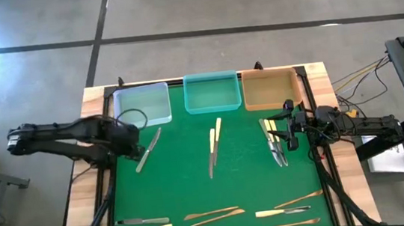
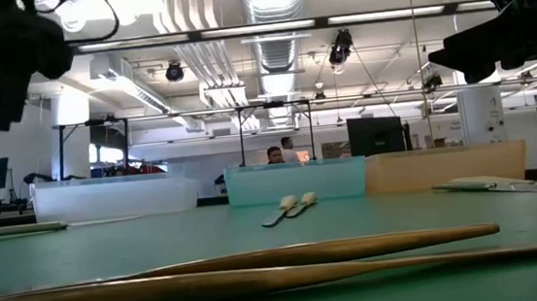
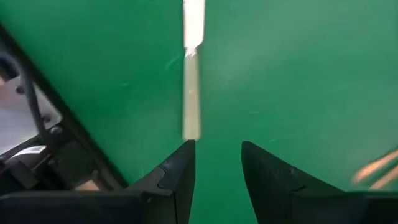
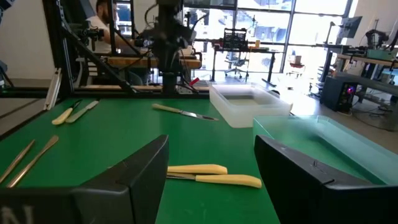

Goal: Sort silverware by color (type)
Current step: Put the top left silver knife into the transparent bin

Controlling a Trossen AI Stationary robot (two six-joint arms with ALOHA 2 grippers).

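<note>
- Left tool [image 3: 217, 163] released, empty, beside cream-handled knife [image 1: 148, 149]: centre over handle before clenching.
- Right tool [image 4: 211, 180] released, waiting near silver utensils [image 1: 275, 149].

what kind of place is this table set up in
Probably a robotics lab or open workshop, not a kitchen. Bare ducts and pipes run along the ceiling, workbenches with gear stand behind the table, and cutlery lies on a green mat before three plastic trays.
</note>
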